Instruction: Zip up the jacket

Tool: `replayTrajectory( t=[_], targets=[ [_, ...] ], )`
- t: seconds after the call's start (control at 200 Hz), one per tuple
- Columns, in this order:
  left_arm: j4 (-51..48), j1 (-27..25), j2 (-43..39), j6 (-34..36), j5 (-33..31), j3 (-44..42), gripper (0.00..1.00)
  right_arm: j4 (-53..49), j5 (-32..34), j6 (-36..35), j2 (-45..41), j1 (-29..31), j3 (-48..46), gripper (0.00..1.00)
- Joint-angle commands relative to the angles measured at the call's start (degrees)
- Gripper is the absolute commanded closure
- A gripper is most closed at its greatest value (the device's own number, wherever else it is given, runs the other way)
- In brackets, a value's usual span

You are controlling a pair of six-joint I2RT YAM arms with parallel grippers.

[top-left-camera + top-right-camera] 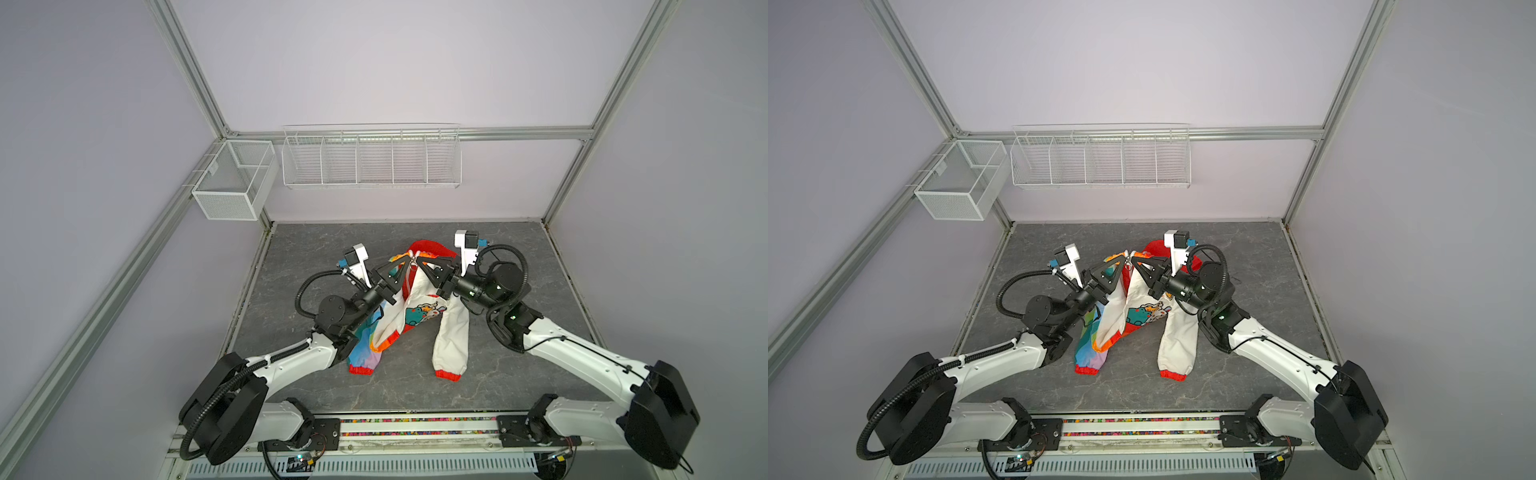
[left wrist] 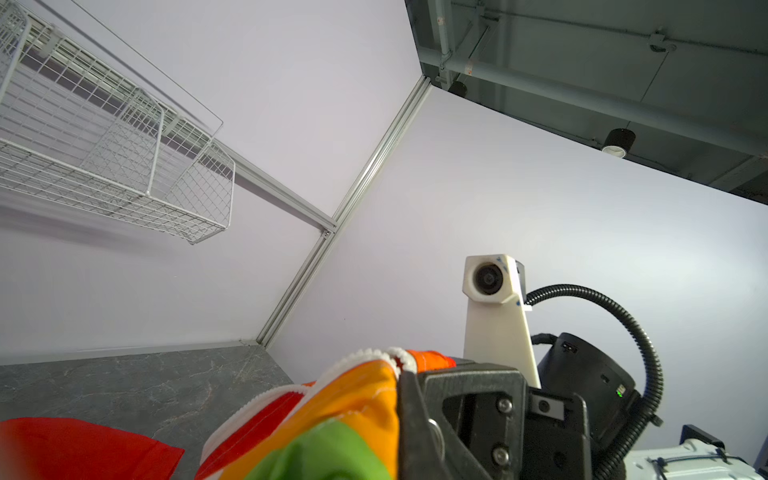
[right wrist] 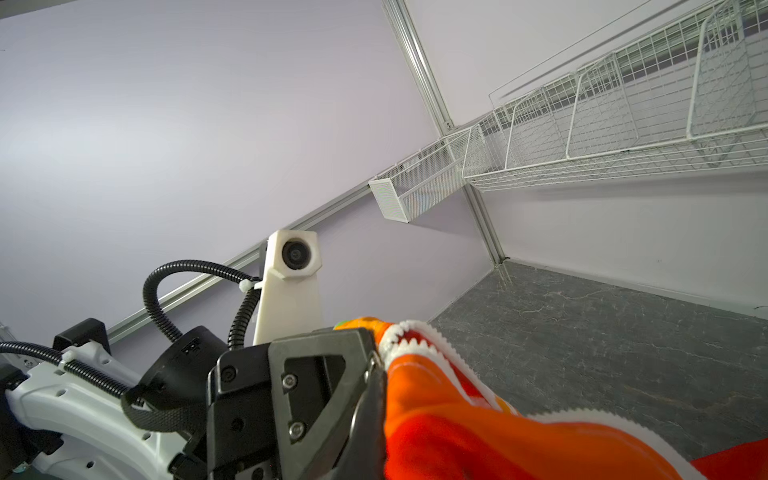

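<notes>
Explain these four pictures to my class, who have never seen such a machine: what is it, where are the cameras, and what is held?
Two white-and-black robot arms stand at the near edge of a grey table. Each ends in a two-fingered clamp, a gripper. Two pictures come from a paired camera overhead and look almost alike; the other two come from cameras on the arms' wrists. On the table is a child's jacket: red hood, rainbow half, white cartoon half. The left gripper and right gripper are shut on its top edge, tips nearly touching, holding it up; the cuffs rest on the table. The wrist views show its white zipper teeth. Wire baskets hang on the wall.
</notes>
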Motion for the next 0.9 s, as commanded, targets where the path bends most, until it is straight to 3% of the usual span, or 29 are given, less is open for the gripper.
replayTrajectory(
  t=[0.0,0.895],
  targets=[
    [1.52,-0.04,-1.28,-0.45,1.47,-0.90,1.00,1.06,0.36,-0.67,-0.86,-0.48,2.48,0.94],
    [-4.14,-0.04,-4.08,-1.07,2.86,-1.53,1.00,-4.57,-0.60,1.85,-3.39,-3.55,5.27,0.94]
  ],
)
